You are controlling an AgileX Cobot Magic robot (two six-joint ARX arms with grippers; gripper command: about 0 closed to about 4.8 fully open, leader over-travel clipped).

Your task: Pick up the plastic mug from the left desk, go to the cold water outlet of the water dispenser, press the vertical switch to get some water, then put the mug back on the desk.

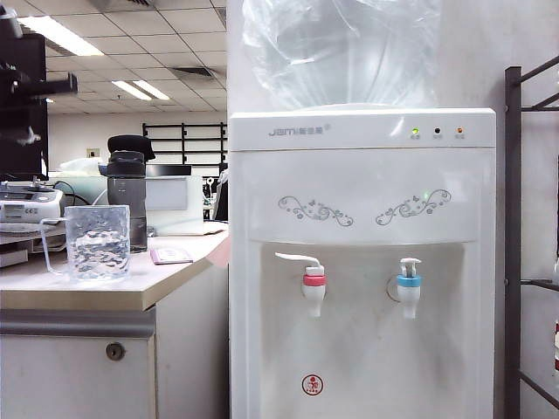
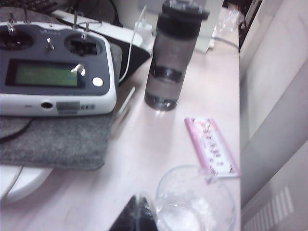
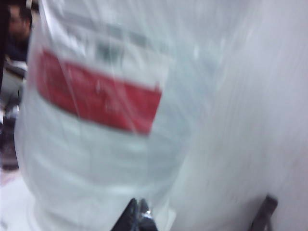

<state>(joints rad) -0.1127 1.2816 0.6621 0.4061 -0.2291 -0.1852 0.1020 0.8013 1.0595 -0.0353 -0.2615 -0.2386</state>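
The clear plastic mug (image 1: pixel 98 243) stands upright on the beige left desk (image 1: pixel 166 275), its thin handle turned away from the water dispenser (image 1: pixel 362 349). Whether it holds water I cannot tell. In the left wrist view the mug (image 2: pixel 197 204) sits just beside my left gripper (image 2: pixel 139 208), whose black fingers are shut with nothing held. The cold water outlet (image 1: pixel 408 288) with its blue collar carries the short vertical switch (image 1: pixel 409 264). My right gripper (image 3: pixel 139 211) is shut and empty, facing the big clear bottle (image 3: pixel 96 120). Only my left gripper shows in the exterior view.
A black-lidded bottle (image 2: pixel 175 57), a pink patterned card (image 2: pixel 211 147) and a grey-and-white remote controller (image 2: pixel 53 72) on a grey mat (image 2: pixel 53 139) share the desk (image 2: pixel 159 144). The red-collared tap (image 1: pixel 313 284) is left of the blue one. A dark metal rack (image 1: pixel 515 218) stands right of the dispenser.
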